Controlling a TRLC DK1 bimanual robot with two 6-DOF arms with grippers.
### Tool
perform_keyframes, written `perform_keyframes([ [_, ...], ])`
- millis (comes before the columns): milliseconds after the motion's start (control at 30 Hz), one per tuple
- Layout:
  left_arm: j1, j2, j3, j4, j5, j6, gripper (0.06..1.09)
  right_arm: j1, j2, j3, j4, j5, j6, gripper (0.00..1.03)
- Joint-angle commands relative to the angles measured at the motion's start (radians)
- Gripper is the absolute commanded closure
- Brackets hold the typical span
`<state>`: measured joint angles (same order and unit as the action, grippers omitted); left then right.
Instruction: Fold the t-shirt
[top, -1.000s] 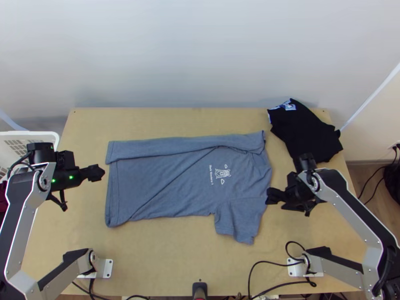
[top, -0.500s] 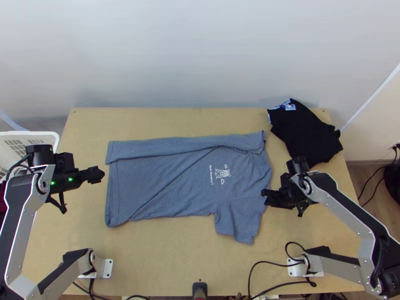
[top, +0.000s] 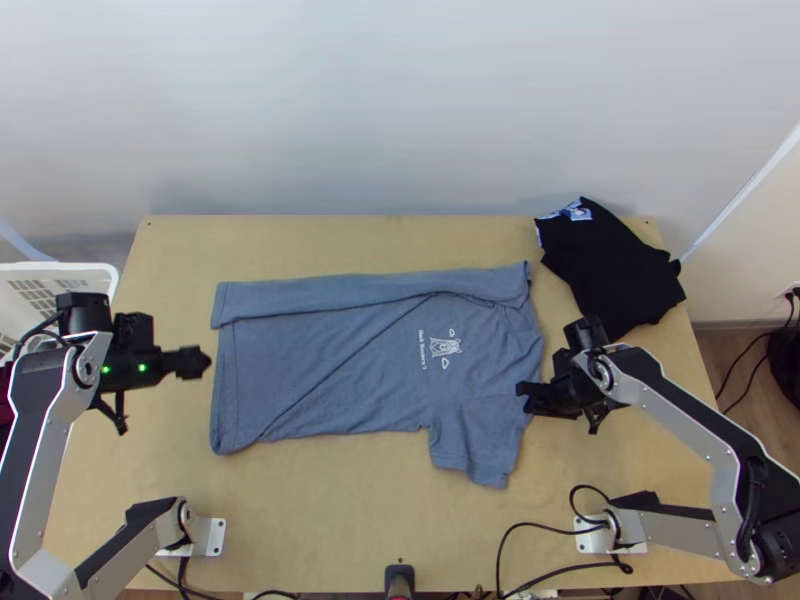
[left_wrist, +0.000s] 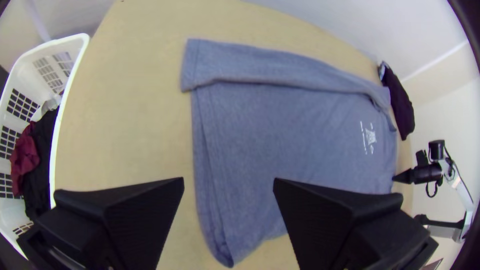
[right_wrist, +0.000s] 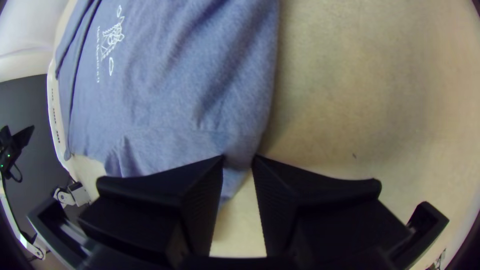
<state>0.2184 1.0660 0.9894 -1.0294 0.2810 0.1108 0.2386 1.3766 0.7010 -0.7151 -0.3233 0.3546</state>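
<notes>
One blue-grey t-shirt (top: 340, 350) lies mid-table, its far side folded over as a lengthwise strip, its near side unfolded; the second side fold is presumably in preparation. White basket (left_wrist: 56, 145), at the table's left edge: black cloth (left_wrist: 42, 170) and smaller dark-red cloth (left_wrist: 24, 159). Right gripper (right_wrist: 238, 159): clamped on the shirt's edge by the near sleeve. Left gripper (left_wrist: 228, 179): fingers wide apart near the hem, which it should grasp next.

Matt, soft-looking cloth in the t-shirt (top: 350, 365) and, far right, in the black garment (top: 605, 265). Smooth, matt wood across the table (top: 330, 510). At left, smooth plastic in the white basket (left_wrist: 22, 75). Low-sheen metal along the silver arm links (top: 670, 535); matt black surfaces on the left gripper (top: 198, 362) and right gripper (top: 526, 396).
</notes>
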Motion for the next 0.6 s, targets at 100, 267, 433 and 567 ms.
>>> perform_keyframes([
  [100, 0.007, -0.031, -0.041, -0.212, -0.016, 0.357, 0.21, 0.024, 0.012, -0.058, 0.052, 0.004, -0.011, 1.00],
  [267, -0.004, -0.037, -0.127, -0.325, -0.089, 0.524, 0.21, 0.025, 0.012, -0.057, 0.052, 0.004, -0.008, 1.00],
  [433, -0.063, -0.034, -0.222, -0.291, -0.100, 0.518, 0.21, 0.027, -0.008, -0.061, 0.051, 0.004, -0.008, 1.00],
  [567, -0.139, -0.031, -0.279, -0.209, -0.103, 0.443, 0.21, 0.027, -0.025, -0.069, 0.051, 0.004, -0.009, 1.00],
])
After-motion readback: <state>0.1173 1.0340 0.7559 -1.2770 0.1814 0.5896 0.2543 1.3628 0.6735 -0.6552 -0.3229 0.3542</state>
